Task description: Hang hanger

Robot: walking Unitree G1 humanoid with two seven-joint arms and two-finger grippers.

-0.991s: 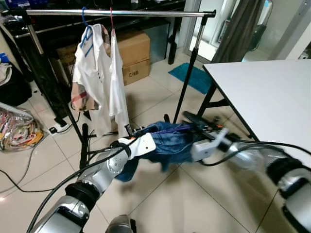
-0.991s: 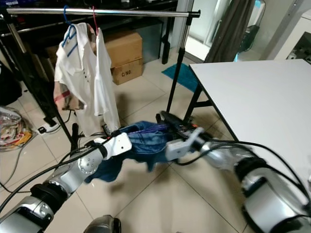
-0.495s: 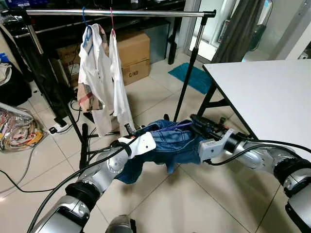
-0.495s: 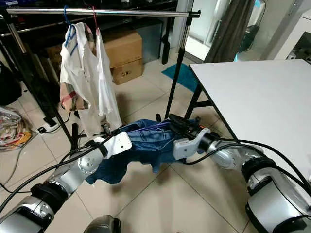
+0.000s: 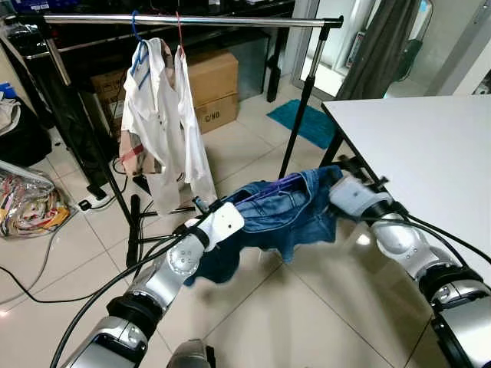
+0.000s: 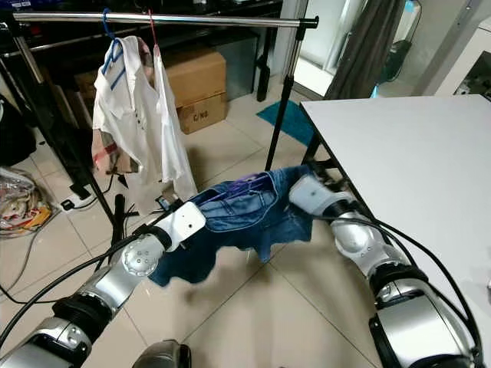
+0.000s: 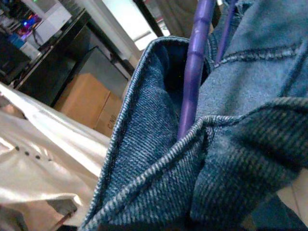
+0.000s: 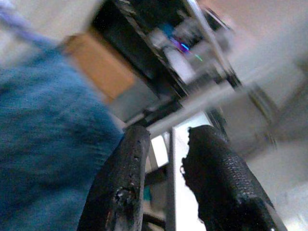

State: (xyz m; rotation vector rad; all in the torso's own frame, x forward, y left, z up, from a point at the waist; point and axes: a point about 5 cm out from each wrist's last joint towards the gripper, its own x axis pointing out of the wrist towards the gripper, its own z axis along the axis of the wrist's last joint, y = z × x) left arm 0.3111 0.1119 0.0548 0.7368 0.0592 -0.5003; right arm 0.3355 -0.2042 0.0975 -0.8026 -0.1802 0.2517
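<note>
A pair of blue jeans (image 5: 285, 216) on a purple hanger (image 7: 193, 77) hangs stretched between my two arms, low over the floor and in front of the clothes rail (image 5: 192, 20). My left gripper (image 5: 201, 208) carries the left end; its fingers are buried in the denim. The right end of the jeans hangs beside my right gripper (image 5: 347, 164), next to the table's corner. In the right wrist view its two black fingers (image 8: 127, 173) stand a narrow gap apart with nothing between them, the denim lying beside them.
Two white shirts (image 5: 163, 115) hang at the rail's left end. The rack's right post (image 5: 302, 103) stands just behind the jeans. A white table (image 5: 430, 138) is at my right. Cardboard boxes (image 5: 212, 86), cables and a bag (image 5: 27, 207) lie on the floor beyond.
My right arm has swung to the right, towards the table's corner, stretching the jeans out. My left arm has barely moved.
</note>
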